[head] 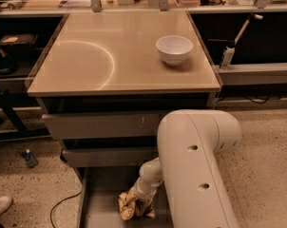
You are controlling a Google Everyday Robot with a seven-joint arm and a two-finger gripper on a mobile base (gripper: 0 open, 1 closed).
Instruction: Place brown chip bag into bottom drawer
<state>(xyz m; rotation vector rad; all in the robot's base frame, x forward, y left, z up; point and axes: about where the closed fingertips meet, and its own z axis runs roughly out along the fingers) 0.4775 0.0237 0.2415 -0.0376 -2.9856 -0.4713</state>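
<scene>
The brown chip bag (pixel 128 205) lies crumpled on the floor of the open bottom drawer (pixel 103 194), its yellow-tan edges showing. My gripper (pixel 139 201) is down inside the drawer, right at the bag, at the end of the white forearm that reaches in from the right. The wrist and the bag hide the gripper's tip. The big white arm link (pixel 198 170) covers the drawer's right part.
A white bowl (pixel 174 49) stands on the tan cabinet top (pixel 110 56) at the right. Two grey drawers (pixel 100 125) above the open one are pushed in. A cable (pixel 62 205) and a shoe (pixel 0 205) lie on the floor at the left.
</scene>
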